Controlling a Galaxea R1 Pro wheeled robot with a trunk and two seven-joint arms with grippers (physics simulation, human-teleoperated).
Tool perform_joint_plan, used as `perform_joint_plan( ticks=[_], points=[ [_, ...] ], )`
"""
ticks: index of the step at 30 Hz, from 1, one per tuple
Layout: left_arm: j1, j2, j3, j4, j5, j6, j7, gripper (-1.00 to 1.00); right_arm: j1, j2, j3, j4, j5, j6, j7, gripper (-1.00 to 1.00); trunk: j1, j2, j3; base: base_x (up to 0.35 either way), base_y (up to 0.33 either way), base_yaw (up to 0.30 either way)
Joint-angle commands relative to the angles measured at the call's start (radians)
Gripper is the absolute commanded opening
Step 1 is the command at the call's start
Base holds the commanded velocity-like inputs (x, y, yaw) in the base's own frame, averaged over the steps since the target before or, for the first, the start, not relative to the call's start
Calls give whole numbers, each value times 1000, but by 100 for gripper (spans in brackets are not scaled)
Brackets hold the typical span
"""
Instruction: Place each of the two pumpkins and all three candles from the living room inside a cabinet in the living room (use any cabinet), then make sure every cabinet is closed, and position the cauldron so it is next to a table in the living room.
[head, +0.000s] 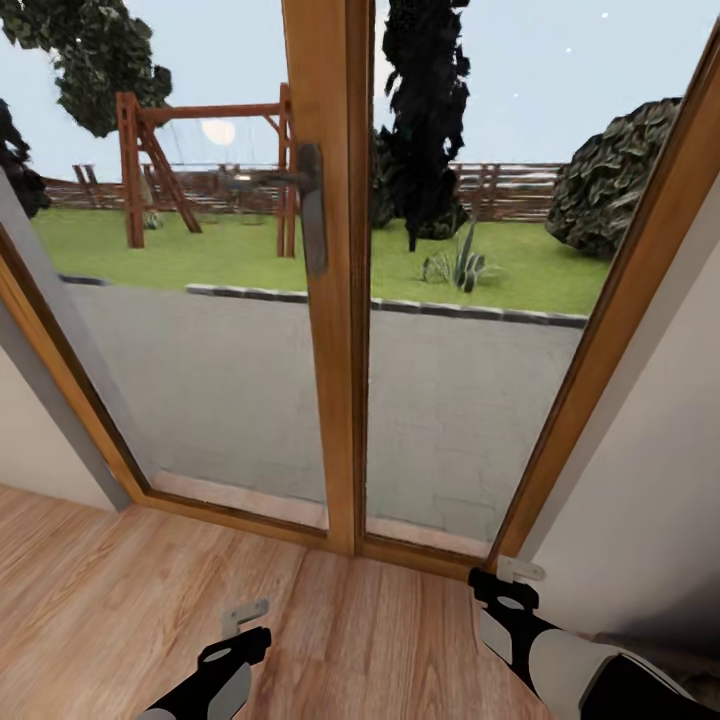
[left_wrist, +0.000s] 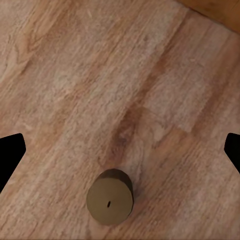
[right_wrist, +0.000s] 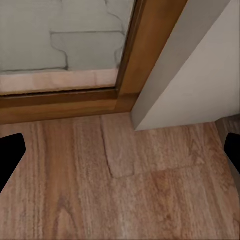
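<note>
- A glazed door (head: 335, 300) with a wood frame and a dark handle (head: 311, 205) stands straight ahead.
- Through the glass: grey paving (head: 250, 380), a lawn (head: 200, 250), a swing frame (head: 160, 165), trees (head: 425, 110) and a fence (head: 500, 190).
- Wood floor (head: 350, 630) below, pale wall (head: 650, 480) at right.
- Left gripper (head: 243, 615) and right gripper (head: 518, 572) hang low over the floor, their fingers too small to judge.
</note>
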Motion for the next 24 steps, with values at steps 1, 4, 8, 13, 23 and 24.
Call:
perform_joint_plan(
  ticks=[1, 4, 8, 13, 23, 24],
  points=[
    [-1, 0, -9, -1, 9, -2, 5, 100, 0, 0, 9, -1, -9, -2, -3, 100, 4, -8, -4, 0, 0, 0],
    [-1, 1, -9, -1, 8, -1, -4, 100, 0, 1, 9, -1, -9, -2, -1, 100, 15, -29, -13, 0, 0, 0],
    [-1, 5, -9, -1, 8, 1, -10, 100, 0, 2, 9, -1, -9, -1, 25, 100, 31, -57, -26, 0, 0, 0],
    [-1, 8, -9, -1, 8, 2, -11, 100, 0, 2, 9, -2, -9, -1, 47, 100, 50, -92, -42, 0, 0, 0],
    [-1, 8, -9, -11, 6, 139, -14, 100, 0, 3, 13, -3, 18, 23, 108, 100, 88, -162, -73, 0, 0, 0],
    [-1, 8, -8, -13, 6, 182, -15, 100, 0, 5, 13, -3, 30, 25, 110, 100, 92, -169, -76, 0, 0, 0]
  ],
)
